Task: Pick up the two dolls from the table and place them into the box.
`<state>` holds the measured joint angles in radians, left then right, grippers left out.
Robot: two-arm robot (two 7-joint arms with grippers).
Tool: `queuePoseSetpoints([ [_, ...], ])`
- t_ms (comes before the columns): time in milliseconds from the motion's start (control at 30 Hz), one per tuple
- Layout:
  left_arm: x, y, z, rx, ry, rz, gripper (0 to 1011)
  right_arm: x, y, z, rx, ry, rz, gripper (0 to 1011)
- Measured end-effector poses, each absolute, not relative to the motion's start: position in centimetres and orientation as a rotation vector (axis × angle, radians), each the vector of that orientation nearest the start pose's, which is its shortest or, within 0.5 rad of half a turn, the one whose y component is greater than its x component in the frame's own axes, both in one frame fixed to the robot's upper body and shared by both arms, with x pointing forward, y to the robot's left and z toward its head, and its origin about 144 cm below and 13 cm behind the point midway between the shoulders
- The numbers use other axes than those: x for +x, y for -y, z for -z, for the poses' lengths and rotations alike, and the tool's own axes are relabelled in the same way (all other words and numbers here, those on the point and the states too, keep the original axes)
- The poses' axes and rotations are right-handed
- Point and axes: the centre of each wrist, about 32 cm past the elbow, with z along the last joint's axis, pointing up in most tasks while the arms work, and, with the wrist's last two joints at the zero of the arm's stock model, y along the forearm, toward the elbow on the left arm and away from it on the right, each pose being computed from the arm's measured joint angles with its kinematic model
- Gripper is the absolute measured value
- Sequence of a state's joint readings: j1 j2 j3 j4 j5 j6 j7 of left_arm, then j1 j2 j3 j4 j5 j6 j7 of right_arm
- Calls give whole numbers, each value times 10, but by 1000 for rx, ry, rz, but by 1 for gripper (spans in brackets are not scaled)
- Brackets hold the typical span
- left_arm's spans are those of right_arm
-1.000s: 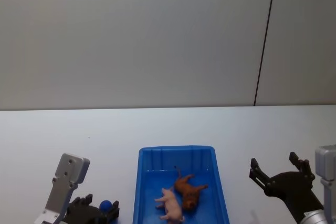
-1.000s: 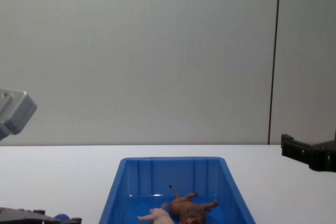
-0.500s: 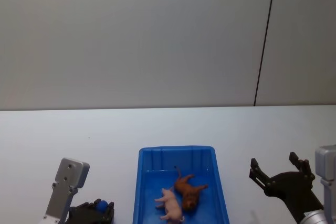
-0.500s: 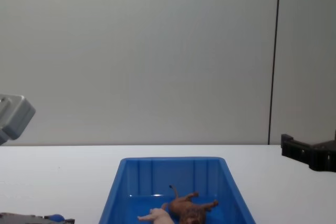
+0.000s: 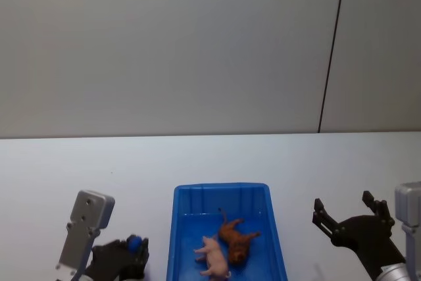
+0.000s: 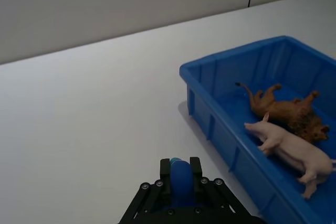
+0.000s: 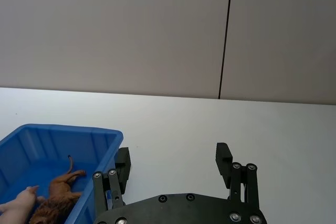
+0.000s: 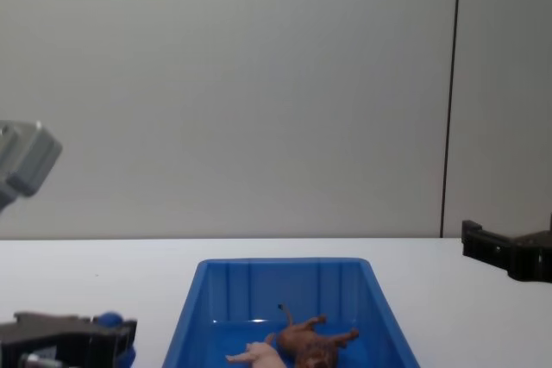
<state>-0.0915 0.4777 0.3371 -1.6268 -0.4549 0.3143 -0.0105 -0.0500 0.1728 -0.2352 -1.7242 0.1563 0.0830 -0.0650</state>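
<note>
Black screw-studded fingers (image 7: 226, 162) on both grippers, grey wrist blocks (image 5: 85, 227), a blue object (image 6: 180, 181) between the left pair.

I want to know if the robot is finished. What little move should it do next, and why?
Probably not: lift the blue object in the left gripper and carry it to the bin. The shaggy reddish-brown toy animal and the smooth pale pink toy animal both lie side by side inside the bright blue plastic bin. The left gripper is shut and the right gripper open, both beside the bin, the left holding a blue object, the right nothing.

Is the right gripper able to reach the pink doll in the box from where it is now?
Probably yes: the box is open-topped, and the right gripper, open beside it, has nothing between it and the pink doll.
</note>
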Motion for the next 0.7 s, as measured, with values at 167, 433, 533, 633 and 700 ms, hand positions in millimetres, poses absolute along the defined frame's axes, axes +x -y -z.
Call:
queuePoseSetpoints([
  [167,468,-259,-1177,271,-132,-1213,193,435,195,-1165,-18,-13,1379,1001],
  [433,473,-256,-1196,215,-27,-1155,153,435,195,-1165,-18,-13,1379,1001],
  [533,475,-255,-1202,195,2,-1119,145,435,195,-1165,-18,-13,1379,1001],
  [633,478,-254,-1207,175,25,-1085,136,435,195,-1165,-18,-13,1379,1001],
  [700,479,-253,-1209,165,34,-1064,136,435,195,-1165,-18,-13,1379,1001],
])
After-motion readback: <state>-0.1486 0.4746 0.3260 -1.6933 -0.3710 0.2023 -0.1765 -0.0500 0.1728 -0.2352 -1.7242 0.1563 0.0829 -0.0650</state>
